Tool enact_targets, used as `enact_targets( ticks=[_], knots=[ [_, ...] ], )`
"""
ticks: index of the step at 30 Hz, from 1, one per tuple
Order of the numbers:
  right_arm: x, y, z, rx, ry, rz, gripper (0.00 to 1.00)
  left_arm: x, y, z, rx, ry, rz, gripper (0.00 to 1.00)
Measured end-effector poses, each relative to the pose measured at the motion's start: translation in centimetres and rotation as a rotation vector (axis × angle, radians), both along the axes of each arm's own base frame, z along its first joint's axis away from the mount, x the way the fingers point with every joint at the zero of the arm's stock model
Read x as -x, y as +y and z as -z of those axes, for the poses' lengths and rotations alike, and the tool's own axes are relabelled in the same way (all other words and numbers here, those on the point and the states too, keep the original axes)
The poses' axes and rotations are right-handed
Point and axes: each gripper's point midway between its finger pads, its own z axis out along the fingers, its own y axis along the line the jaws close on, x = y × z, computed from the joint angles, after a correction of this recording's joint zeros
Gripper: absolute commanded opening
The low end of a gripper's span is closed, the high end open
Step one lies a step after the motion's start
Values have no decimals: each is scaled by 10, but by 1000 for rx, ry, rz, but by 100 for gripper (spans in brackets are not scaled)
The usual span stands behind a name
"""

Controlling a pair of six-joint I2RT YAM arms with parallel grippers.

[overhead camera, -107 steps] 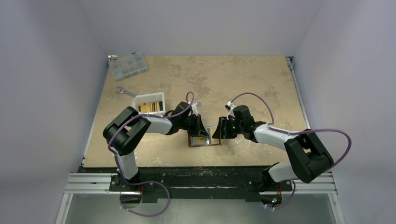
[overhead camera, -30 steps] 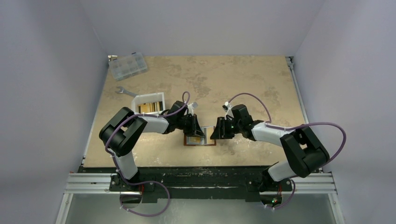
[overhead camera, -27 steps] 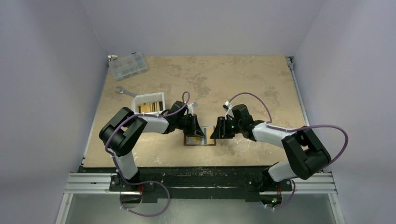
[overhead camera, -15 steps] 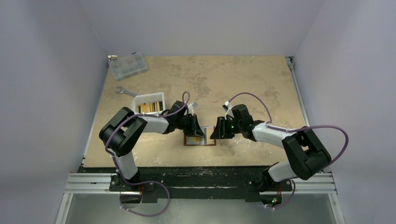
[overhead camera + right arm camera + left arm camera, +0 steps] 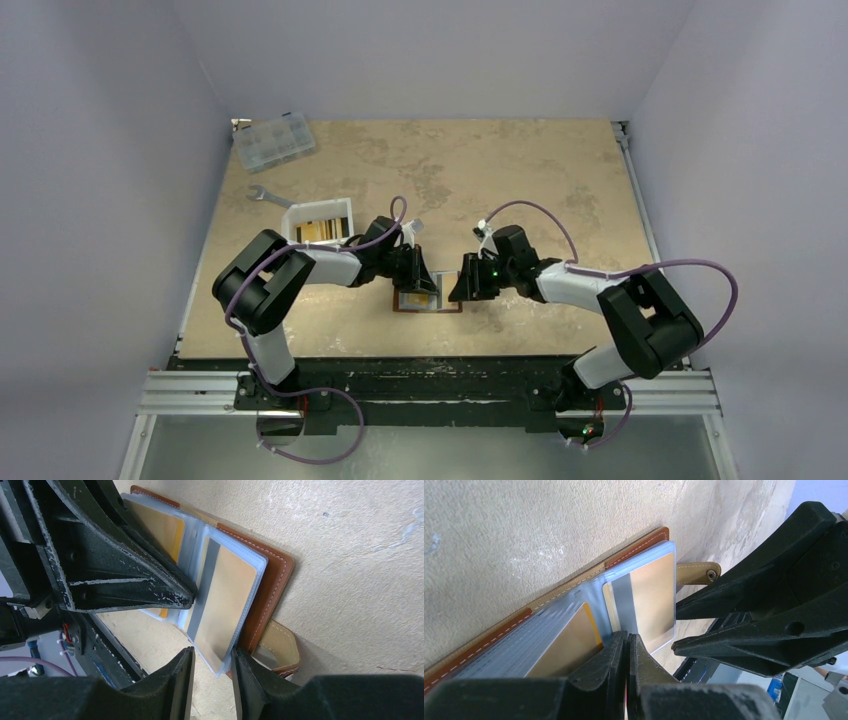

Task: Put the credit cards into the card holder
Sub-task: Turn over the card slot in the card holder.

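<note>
Open card holder (image 5: 430, 301) is laid betw. both grippers, long axis L-R. Its right sleeve edge is straddled by the slightly spread right gripper (image 5: 212, 662); left gripper (image 5: 626, 641) is pressed together at the fold. Sleeved credit cards (image 5: 220, 605) are shown by wrist and top cams, white tray (image 5: 320, 222) by top cam only

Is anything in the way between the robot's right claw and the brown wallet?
Nothing visible is. The right gripper is open right at the card holder, its fingers on either side of the clear sleeve at its corner. The shut left gripper pinches the sleeve near the fold further in.
</note>
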Motion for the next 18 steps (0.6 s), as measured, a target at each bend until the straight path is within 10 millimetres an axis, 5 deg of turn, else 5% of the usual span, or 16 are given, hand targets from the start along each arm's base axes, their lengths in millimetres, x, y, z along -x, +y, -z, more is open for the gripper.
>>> enact_targets(
  ticks=[9, 18],
  knots=[
    [3, 3, -6, -7, -14, -16, 41, 0, 1, 0, -7, -4, 2, 0],
    [-6, 17, -25, -42, -67, -53, 43, -4, 10, -5, -36, -24, -13, 22]
  ],
)
